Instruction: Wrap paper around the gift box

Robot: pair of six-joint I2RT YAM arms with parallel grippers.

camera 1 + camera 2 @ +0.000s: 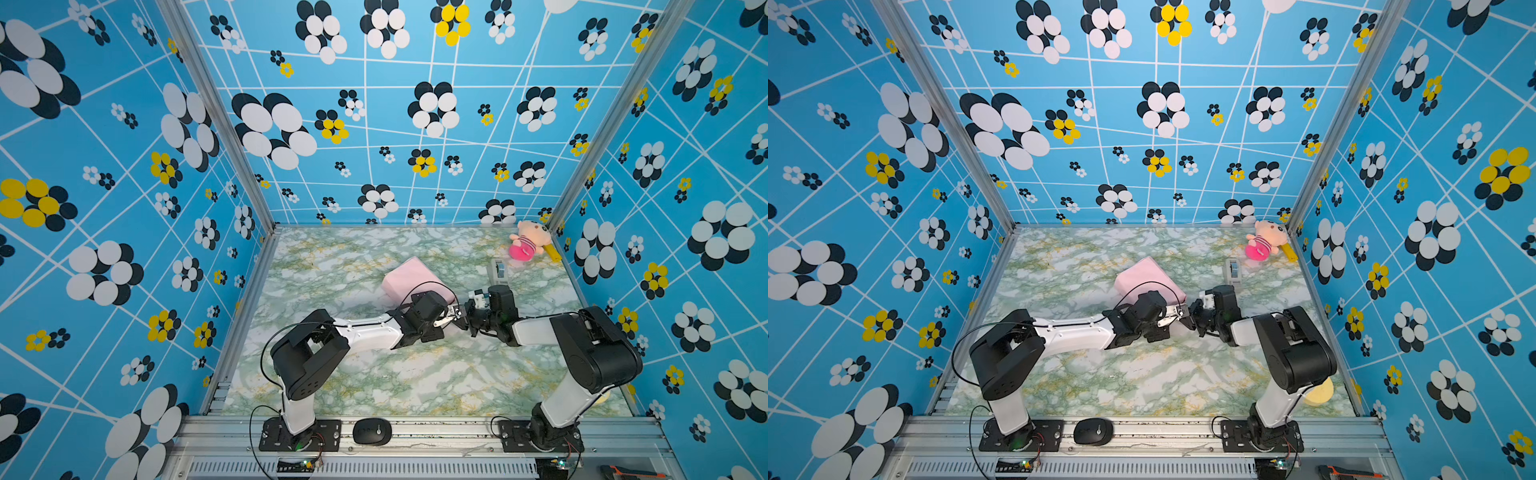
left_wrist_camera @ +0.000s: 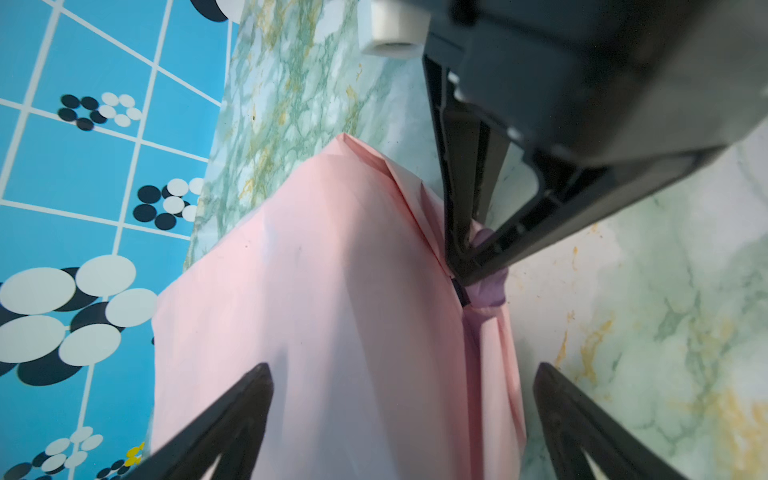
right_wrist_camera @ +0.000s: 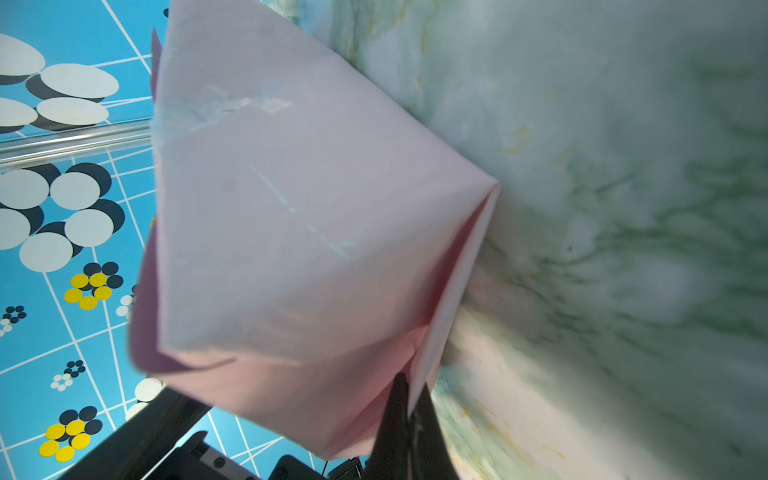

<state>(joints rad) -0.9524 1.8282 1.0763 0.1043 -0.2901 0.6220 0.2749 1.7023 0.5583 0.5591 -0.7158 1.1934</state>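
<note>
Left fingers spread astride the paper, right fingers pinching its fold, tape dispenser near

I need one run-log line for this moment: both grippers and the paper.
left gripper: open, over the paper | right gripper: shut on paper flap | paper: pink side out

The worktop, surfaced in a green-and-white marble pattern, is carrying several loose items. The paper, pale pink face outward and folded into a boxy parcel, is sitting near the centre. A grey tape dispenser is standing to its right, apart from it. A plush toy is lying in the far right corner, with a yellow stick-like item just beside it. A pale yellow disc is lying near the front right edge, partly hidden.
</note>
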